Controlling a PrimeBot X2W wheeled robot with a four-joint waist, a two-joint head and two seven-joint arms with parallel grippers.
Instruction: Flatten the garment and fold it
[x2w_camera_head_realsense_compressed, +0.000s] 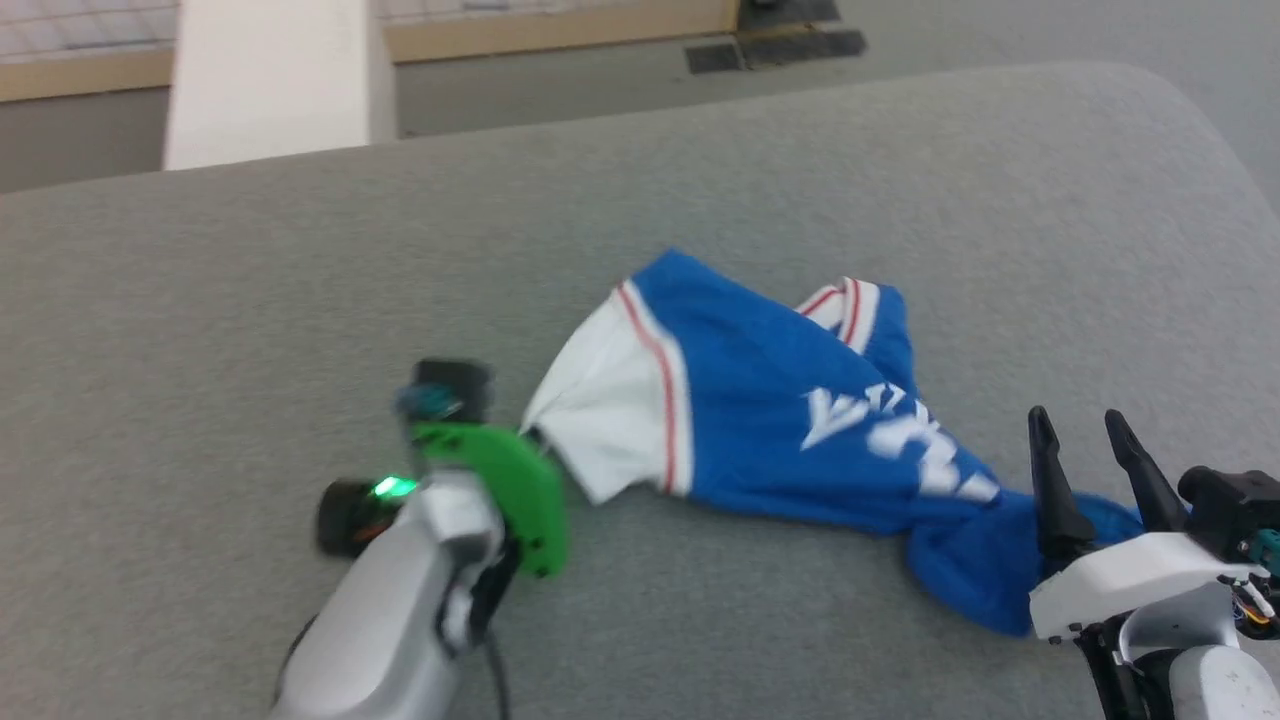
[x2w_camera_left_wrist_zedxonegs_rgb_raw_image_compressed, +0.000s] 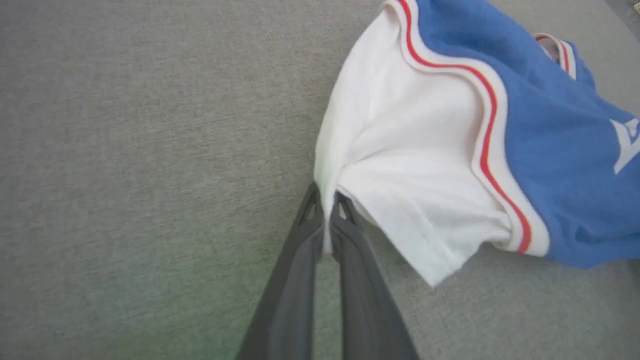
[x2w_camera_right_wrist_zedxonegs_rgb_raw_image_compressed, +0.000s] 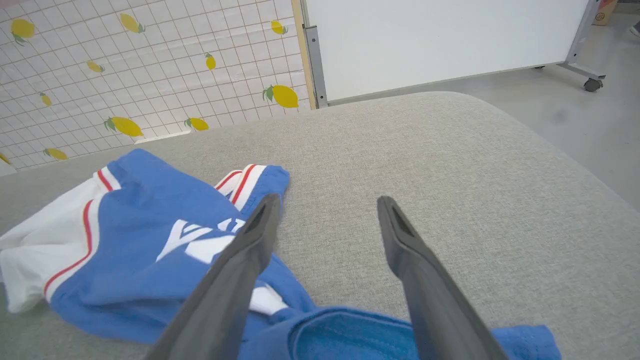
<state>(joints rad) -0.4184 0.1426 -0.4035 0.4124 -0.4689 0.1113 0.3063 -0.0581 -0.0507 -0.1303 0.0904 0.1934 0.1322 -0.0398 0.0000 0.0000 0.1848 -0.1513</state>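
You cannot read the white lettering (x2w_camera_head_realsense_compressed: 900, 445) on the garment (x2w_camera_head_realsense_compressed: 760, 420); blur smears it. The garment's bunched end lies partly hidden behind the right gripper (x2w_camera_head_realsense_compressed: 1077, 418); the right wrist view's bottom edge cuts it.

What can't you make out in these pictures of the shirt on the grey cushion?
1. Shirt lettering: head view, blurred and crumpled, unreadable.
2. Shirt's near end: right wrist view, cut off by the bottom edge and partly hidden behind the open right end effector.
3. Left end effector grip: head view, hidden by its green bracket; the left wrist view shows it shut on the white sleeve.
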